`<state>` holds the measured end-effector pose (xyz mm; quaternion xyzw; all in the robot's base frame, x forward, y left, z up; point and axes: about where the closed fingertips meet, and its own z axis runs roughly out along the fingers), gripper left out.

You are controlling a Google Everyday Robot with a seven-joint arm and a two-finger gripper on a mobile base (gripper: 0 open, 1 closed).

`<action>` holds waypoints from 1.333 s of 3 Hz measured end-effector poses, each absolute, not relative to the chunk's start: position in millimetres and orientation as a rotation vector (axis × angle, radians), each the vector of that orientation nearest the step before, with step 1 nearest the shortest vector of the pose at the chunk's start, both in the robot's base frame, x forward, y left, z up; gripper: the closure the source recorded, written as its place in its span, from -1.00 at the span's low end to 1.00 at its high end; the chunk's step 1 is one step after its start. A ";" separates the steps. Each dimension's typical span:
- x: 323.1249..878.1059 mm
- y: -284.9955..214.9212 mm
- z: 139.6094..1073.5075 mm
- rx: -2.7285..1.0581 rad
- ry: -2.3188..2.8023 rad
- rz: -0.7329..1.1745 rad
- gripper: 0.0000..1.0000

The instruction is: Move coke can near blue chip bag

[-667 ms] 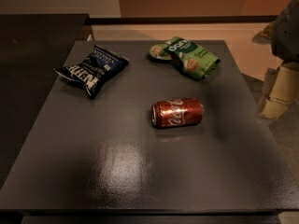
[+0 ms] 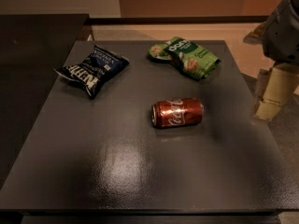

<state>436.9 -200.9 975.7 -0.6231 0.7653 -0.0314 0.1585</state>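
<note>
1. The small red-brown metal coke can (image 2: 177, 112) lies on its side on the dark grey table (image 2: 140, 171), left of the beige gripper (image 2: 272, 94) and well apart.
2. The crinkled navy blue chip bag (image 2: 92, 70) is way further left.
3. The crumpled green chip bag (image 2: 189, 56) sits up-left of the gripper.
4. The gripper hangs off the table's right edge, and it's wide open.

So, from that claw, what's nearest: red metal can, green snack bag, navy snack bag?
Gripper, off the table's right edge:
1. Coke can, centre, and green chip bag, back right: too close to call.
2. Blue chip bag, back left.
</note>
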 end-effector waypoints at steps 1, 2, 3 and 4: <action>445.3 -175.1 968.7 -1.854 2.149 -0.039 -1.00; 456.8 -151.3 956.6 -1.922 2.129 0.002 -1.00; 470.7 -132.8 941.1 -1.976 2.129 0.029 -1.00; 480.9 -125.8 920.9 -2.006 2.119 0.016 -1.00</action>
